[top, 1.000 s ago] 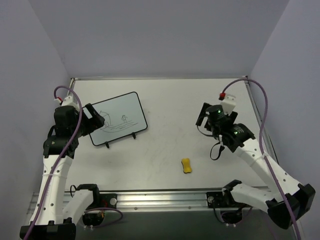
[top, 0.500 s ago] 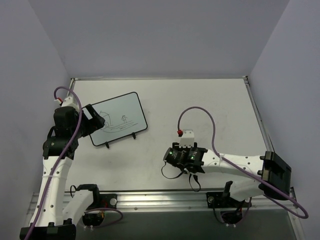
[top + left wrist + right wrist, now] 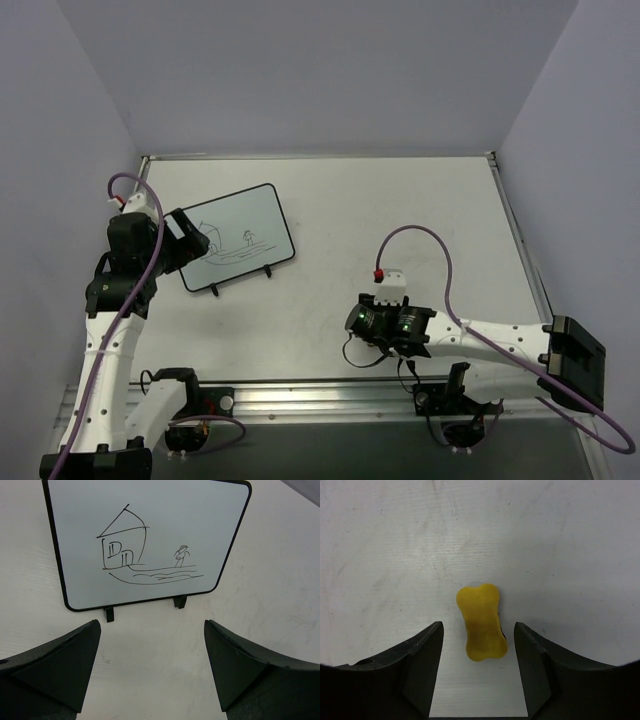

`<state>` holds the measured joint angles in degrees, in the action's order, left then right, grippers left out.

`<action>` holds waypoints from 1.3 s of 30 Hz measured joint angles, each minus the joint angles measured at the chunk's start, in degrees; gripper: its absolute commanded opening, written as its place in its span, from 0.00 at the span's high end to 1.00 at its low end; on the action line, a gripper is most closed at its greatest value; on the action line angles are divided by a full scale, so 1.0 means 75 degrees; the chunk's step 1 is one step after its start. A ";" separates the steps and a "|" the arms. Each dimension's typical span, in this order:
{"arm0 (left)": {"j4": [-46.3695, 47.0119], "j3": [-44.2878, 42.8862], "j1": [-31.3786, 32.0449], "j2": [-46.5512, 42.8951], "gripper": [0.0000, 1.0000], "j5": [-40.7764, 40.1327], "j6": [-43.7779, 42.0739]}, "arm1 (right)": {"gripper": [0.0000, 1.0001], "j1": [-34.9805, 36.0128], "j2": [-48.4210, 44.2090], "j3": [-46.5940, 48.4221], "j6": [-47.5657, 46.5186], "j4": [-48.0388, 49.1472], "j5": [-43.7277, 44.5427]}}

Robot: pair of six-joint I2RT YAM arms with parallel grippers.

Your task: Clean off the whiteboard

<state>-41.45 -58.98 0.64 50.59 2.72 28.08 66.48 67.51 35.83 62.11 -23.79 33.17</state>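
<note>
A: Where is the whiteboard (image 3: 150,515)?
B: Just ahead of the left gripper (image 3: 151,672), whose jaws are wide apart. The drawing is unerased.
A: And the right gripper (image 3: 478,667)?
B: Jaws apart, straddling the yellow eraser (image 3: 481,622) without touching it. The eraser lies slightly angled, so closing might twist it loose.

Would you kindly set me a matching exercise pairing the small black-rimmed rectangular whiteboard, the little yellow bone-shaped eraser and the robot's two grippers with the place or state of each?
Things:
1. black-rimmed rectangular whiteboard
2. yellow bone-shaped eraser
3. left gripper
4. right gripper

Places or states:
A. open, one finger on either side of the eraser
B. bears a black line drawing of a house
C. wide open, facing the whiteboard
D. lies flat on the white table

Pairs: 1-B, 2-D, 3-C, 4-A.
</note>
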 measured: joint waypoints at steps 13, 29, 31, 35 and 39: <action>-0.0015 0.0000 0.0000 -0.0003 0.06 -0.0108 -0.0003 | 0.51 -0.0052 0.0493 -0.0420 -0.0117 0.0781 -0.0388; -0.0017 0.0000 0.0000 -0.0035 0.06 -0.0125 -0.0003 | 0.54 -0.0906 0.0650 -0.0580 -0.0647 0.1323 -0.1081; -0.0017 0.0000 0.0000 -0.0035 0.06 -0.0125 -0.0003 | 0.54 -0.0906 0.0650 -0.0595 -0.0682 0.1332 -0.1131; -0.0017 0.0000 0.0000 -0.0035 0.06 -0.0125 -0.0003 | 0.54 -0.0906 0.0650 -0.0603 -0.0694 0.1326 -0.1192; -0.0017 0.0000 0.0000 -0.0035 0.06 -0.0128 -0.0003 | 0.56 -0.0903 0.0647 -0.0618 -0.0691 0.1326 -0.1262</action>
<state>-41.58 -58.98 0.64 50.33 1.76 28.05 59.70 72.36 31.20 56.93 -13.85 23.70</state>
